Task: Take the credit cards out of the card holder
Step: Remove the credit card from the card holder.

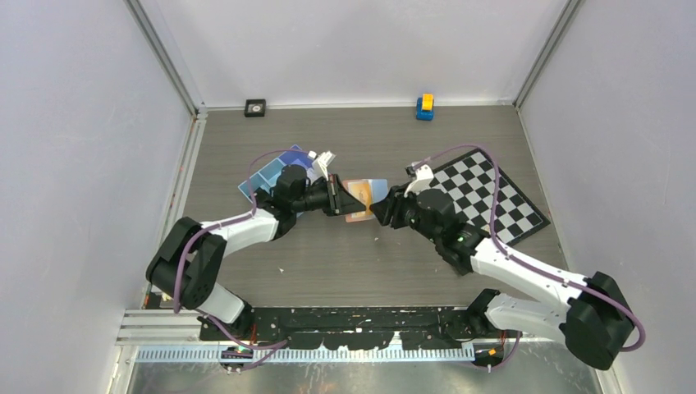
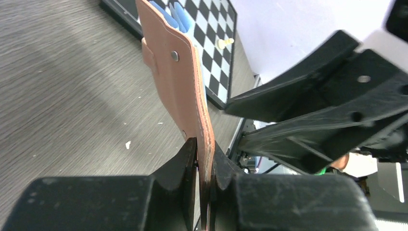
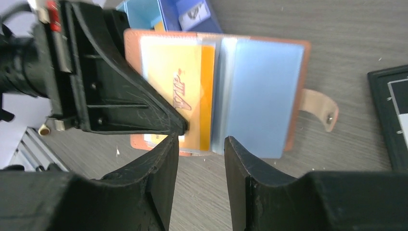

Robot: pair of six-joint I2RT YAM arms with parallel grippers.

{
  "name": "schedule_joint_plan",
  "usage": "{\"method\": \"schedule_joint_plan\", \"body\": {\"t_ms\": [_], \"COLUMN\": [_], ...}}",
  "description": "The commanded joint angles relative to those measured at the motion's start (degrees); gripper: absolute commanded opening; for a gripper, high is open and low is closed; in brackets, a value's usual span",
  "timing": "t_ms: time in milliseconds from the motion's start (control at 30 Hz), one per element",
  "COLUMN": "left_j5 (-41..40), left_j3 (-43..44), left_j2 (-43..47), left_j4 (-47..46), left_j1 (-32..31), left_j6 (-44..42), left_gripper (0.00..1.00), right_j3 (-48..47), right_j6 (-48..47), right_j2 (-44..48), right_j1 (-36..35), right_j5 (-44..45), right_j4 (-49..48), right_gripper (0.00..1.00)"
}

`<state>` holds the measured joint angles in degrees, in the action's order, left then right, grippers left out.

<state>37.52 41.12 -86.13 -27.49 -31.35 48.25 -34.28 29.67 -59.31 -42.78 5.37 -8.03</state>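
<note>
Table (image 1: 353,271): grey wood grain. A checkered board (image 1: 492,193) lies on the right side and a blue tray (image 1: 267,176) on the left.

Both arms reach inward and meet near the table's middle. The card holder (image 2: 178,86) hangs between them, off the table and opened out flat.

Left gripper (image 2: 204,161): jaws nearly closed, pinching one edge of the tan cover. It alone carries the holder. In the left wrist view the cover stands edge-on out of the fingers.

Right gripper (image 3: 199,144): jaws parted, with nothing between them. Its fingertips sit just beside the holder's near edge, on either side of the line where the orange page meets the pale blue sleeves (image 3: 262,96).

Credit cards: one orange card (image 3: 192,96) printed "VIP" shows in the page next to the left gripper. I cannot tell whether the blue sleeves hold more.

Key relation: in the right wrist view the orange card lies straight ahead of the right fingers, slightly toward the left-gripper side. Its long axis points at those fingers and its short edge is nearest them. Judgement: the right arm is the free one and should pull; a small sideways shift is needed first so the jaws straddle only the card edge, not the sleeve.

Strap (image 3: 320,108) with snap stud (image 2: 174,56) hangs undone on the far side.
</note>
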Motion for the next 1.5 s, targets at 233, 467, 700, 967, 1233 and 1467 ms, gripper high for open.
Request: {"method": "schedule_joint_plan", "body": {"t_ms": [233,467,700,967,1233,1467], "left_j5": [8.3,11.2,12.3,13.3,12.9,10.3], "left_j3": [-1.5,-1.6,-1.4,-1.5,-2.0,-5.3], "left_j2": [-3.5,-5.7,-6.3,-6.7,-6.6,-4.1], "left_j4": [-20.9,-28.7,-30.8,-34.2,-36.0,-37.4], "left_j1": [0.5,0.6,0.6,0.6,0.7,3.4], "left_j6": [8.9,13.2,14.5,15.9,16.8,16.9], "left_gripper": [0.00,0.00,0.00,0.00,0.18,0.37], "right_j3": [2.4,3.8,4.5,4.9,6.3,7.9], "right_j6": [10.7,17.7,18.7,22.4,24.4,23.3], "right_j2": [-2.7,-7.4,-7.1,-9.5,-9.1,-5.6], "right_j1": [10.5,15.4,15.6,15.8,17.2,18.4], "right_j5": [-19.1,-30.8,-31.9,-36.2,-36.4,-32.7], "right_j4": [-12.2,-22.7,-24.9,-30.8,-33.9,-31.3], "right_gripper": [0.42,0.34,0.32,0.26,0.01,0.00]}}
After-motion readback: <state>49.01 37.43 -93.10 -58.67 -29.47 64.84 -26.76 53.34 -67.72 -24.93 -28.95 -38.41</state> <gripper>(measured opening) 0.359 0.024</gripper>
